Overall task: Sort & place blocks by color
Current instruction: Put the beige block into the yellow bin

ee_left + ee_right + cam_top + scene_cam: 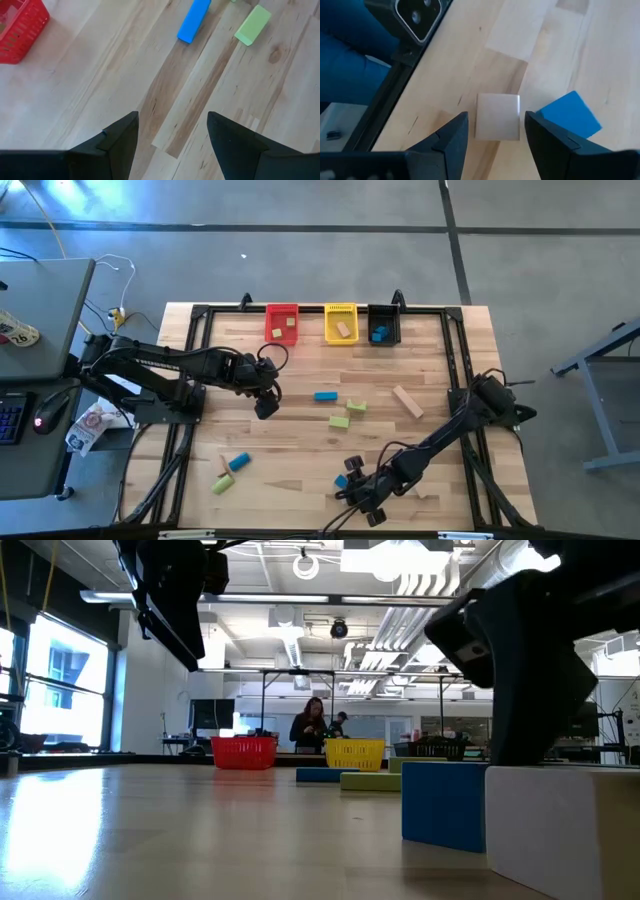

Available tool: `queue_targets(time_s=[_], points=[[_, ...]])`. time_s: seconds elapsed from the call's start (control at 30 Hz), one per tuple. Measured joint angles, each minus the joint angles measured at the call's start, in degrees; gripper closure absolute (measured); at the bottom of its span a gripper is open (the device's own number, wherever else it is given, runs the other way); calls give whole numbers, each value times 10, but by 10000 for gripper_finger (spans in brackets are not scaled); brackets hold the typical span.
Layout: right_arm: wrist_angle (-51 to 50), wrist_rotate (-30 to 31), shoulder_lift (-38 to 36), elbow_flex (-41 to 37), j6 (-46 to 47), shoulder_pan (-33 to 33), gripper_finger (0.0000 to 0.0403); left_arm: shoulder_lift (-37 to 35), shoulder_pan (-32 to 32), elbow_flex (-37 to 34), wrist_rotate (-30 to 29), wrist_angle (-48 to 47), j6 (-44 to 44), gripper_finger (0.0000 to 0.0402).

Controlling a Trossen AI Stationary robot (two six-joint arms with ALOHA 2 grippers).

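Observation:
My right gripper point(496, 131) stands open low over the table's near edge. Its fingers are on either side of a pale tan cube point(497, 116) that rests flat on the wood, and they do not touch it. A blue cube point(569, 114) sits right beside the tan one. My left gripper point(172, 140) hangs open above bare wood at centre left point(265, 405). A blue bar point(194, 20) and a green block point(252, 24) lie beyond it. More blocks lie at mid-table: a tan bar point(407, 401) and two green ones point(339, 421).
Red point(282, 323), yellow point(341, 323) and black point(384, 325) bins stand in a row at the far edge, each with blocks inside. Blue point(238, 462), green point(222, 484) and tan blocks lie near left. A dark frame rail point(395, 95) runs along the near edge by my right gripper.

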Motion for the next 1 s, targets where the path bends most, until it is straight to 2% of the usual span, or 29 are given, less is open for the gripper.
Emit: queue_targets(time_s=[0.37,0.47,0.63,1.0], points=[[36,-14,28,0,3,0,223,0,0,0,-10,0,0,181],[36,-15,28,0,17,-1,239,0,0,0,-14,0,0,181],[37,-18,28,0,34,-2,295,0,0,0,-15,0,4,181],[21,0,14,0,61,-8,297,0,0,0,-15,-2,17,181]])
